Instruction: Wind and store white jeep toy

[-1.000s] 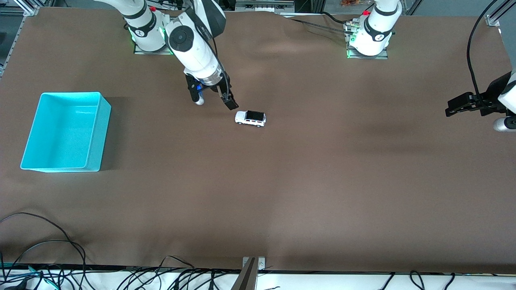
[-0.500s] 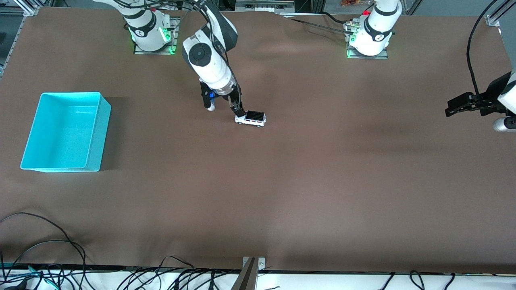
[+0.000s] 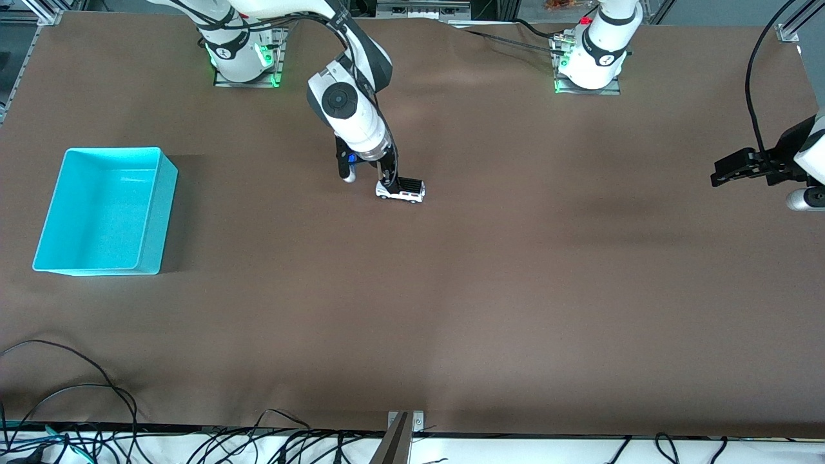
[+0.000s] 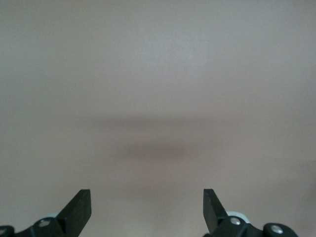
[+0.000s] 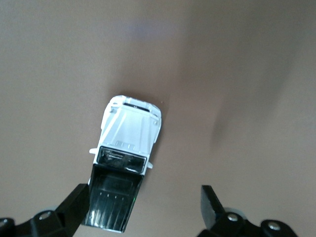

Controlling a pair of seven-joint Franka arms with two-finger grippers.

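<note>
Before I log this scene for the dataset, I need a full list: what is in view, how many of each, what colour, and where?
white jeep toy: one, white with black roof, on the table about midway between the two arms' bases, upright on its wheels.
cyan bin: one, cyan, toward the right arm's end of the table, nothing in it.
table: one, brown cover.
cables: several, black, along the table edge nearest the front camera.
right gripper: one, black fingers, open, low over the jeep's hood end; one finger overlaps the roof edge in the right wrist view.
left gripper: one, black, open, waiting over bare table at the left arm's end.
</note>
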